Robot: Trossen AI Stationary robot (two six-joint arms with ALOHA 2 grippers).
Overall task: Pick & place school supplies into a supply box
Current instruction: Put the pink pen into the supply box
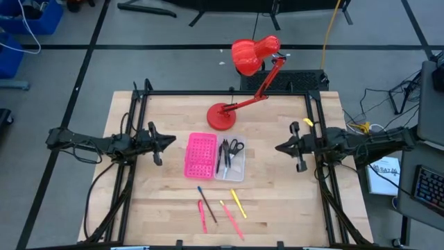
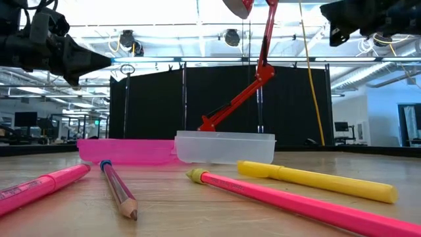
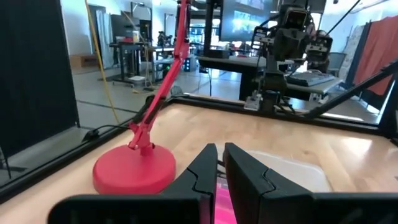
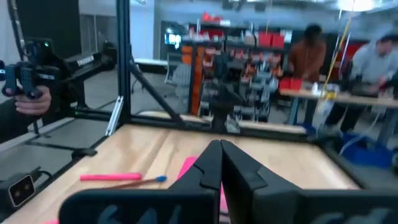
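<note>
Both robot hands hang over the table, holding nothing.

The left gripper point(image 1: 168, 142) at 9 o'clock has fingers almost together; the right gripper point(image 1: 279, 147) at 3 o'clock is squeezed tight. Between them lies the half-pink, half-clear plastic supply box point(image 1: 214, 155), with black-handled scissors point(image 1: 236, 147) inside. Pink and yellow pens point(image 1: 232, 210) lie at 6 o'clock.

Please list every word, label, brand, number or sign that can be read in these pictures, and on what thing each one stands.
None can be read with certainty.
Printed sheet on the floor right of the table: dark marks, too small to read.
Pink marker: dark print at the near end, too blurred to read.
Other arm in the right wrist view: pale lettering, too blurred to read.
</note>
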